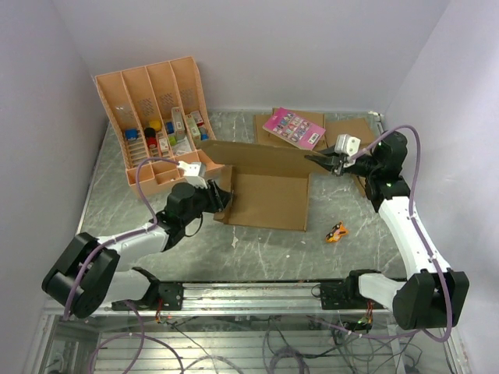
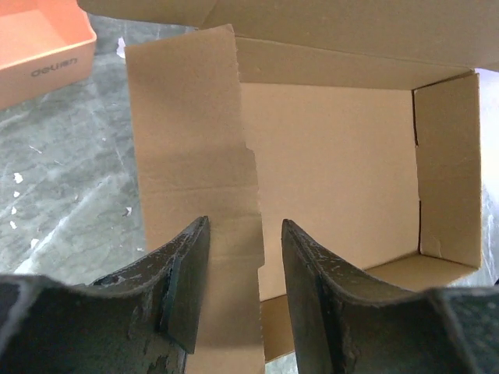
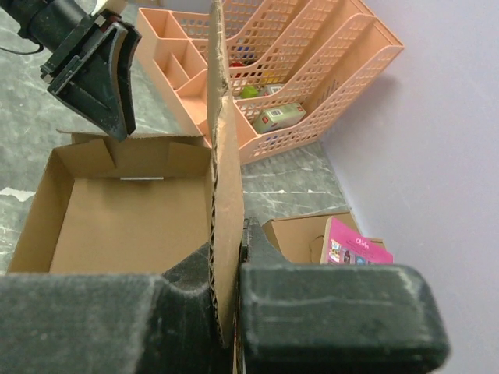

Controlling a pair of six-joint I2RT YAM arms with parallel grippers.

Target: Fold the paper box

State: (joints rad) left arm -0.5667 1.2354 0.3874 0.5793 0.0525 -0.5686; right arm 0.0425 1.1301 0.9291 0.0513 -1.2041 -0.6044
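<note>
Right tool (image 3: 227, 261) pinched shut on the raised long flap of the paper box (image 1: 269, 201), left tool (image 2: 245, 234) roughly half open at the side flap, jaws clear.

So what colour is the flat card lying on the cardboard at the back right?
The card is bright pink; the top external view shows it best.

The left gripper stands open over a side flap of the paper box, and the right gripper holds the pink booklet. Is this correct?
Partly wrong. In the right wrist view the right gripper is shut on an upright panel of the paper box, not on the pink booklet. The left gripper does stand open over a side flap.
</note>
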